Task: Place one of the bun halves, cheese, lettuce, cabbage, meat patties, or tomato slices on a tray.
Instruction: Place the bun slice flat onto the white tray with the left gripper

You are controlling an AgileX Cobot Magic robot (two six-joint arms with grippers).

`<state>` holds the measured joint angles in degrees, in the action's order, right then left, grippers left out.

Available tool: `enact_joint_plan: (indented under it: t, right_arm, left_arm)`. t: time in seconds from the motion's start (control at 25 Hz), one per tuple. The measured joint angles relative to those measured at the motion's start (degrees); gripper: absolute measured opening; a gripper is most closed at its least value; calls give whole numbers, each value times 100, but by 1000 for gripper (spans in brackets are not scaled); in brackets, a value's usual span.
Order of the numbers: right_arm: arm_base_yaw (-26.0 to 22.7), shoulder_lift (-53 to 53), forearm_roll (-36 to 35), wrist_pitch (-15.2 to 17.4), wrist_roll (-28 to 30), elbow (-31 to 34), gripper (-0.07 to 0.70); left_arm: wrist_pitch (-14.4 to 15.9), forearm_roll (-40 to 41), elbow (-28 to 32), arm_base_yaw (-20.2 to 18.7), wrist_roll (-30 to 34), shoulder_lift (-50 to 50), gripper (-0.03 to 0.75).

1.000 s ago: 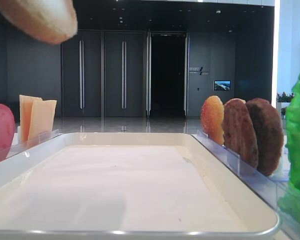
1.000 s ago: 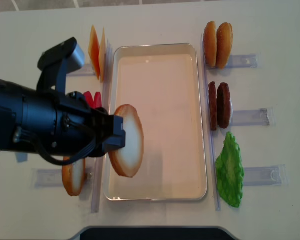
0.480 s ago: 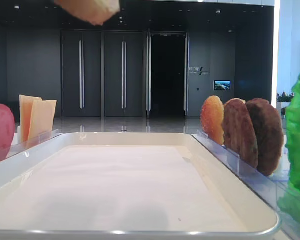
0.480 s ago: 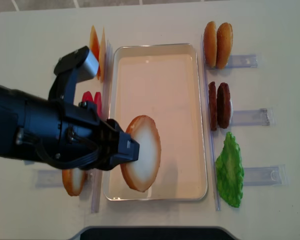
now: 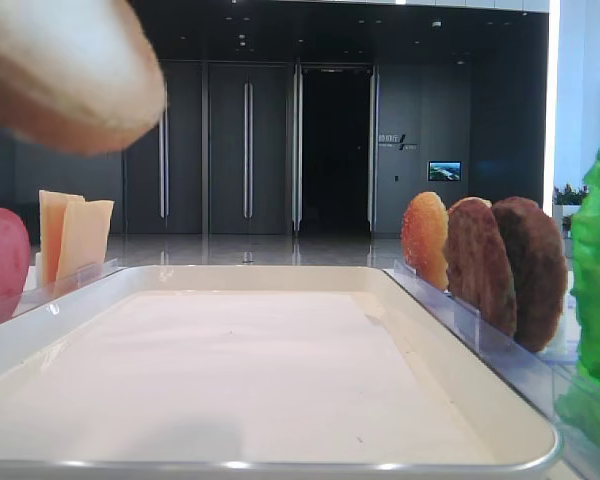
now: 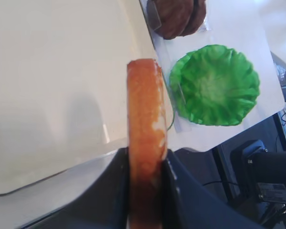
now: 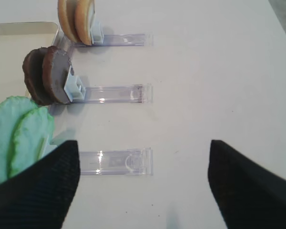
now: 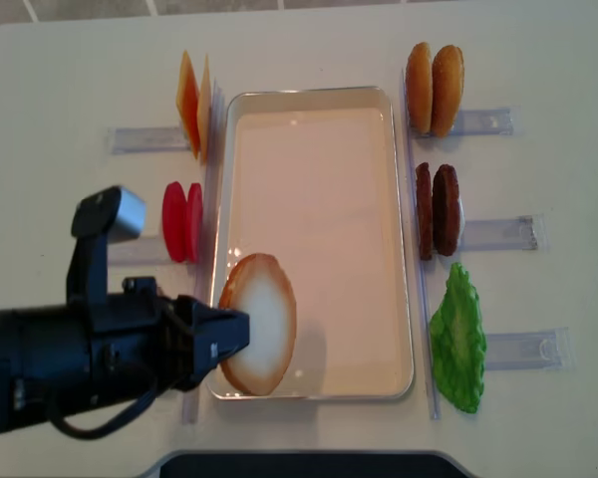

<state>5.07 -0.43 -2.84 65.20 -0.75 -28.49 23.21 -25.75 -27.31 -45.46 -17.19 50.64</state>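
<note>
My left gripper is shut on a bun half, held on edge with its pale cut face up, over the near left corner of the cream tray. The left wrist view shows the bun half pinched between both jaws above the tray. It fills the upper left of the low view as a blurred bun half. The right gripper is open over bare table beside the lettuce. I cannot tell any cabbage apart from the lettuce.
Clear racks flank the tray. Cheese and tomato slices stand on the left. On the right stand two bun halves, meat patties and lettuce. An empty rack end lies under the right gripper.
The left arm has drawn back toward the near left, carrying the bun half from mid-tray to the tray's near left corner. In the low view the bun half looks larger and lower.
</note>
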Motion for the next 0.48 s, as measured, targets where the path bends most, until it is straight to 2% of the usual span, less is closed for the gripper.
enact_joint_plan:
  t: [0.08,0.24,0.4,0.48]
  right_arm:
    - [0,0,0,0,0,0,555]
    - [0,0,0,0,0,0,555]
    - [0,0,0,0,0,0,555]
    - [0,0,0,0,0,0,555]
  left_arm:
    - [-95,-58,204,0,-5,-128,129]
    - [-474,-115,274,17,-5,-205,129]
    - [-481,-235,274,278,18,-84,129]
    - [-445,-477,274,450,295,-6,129]
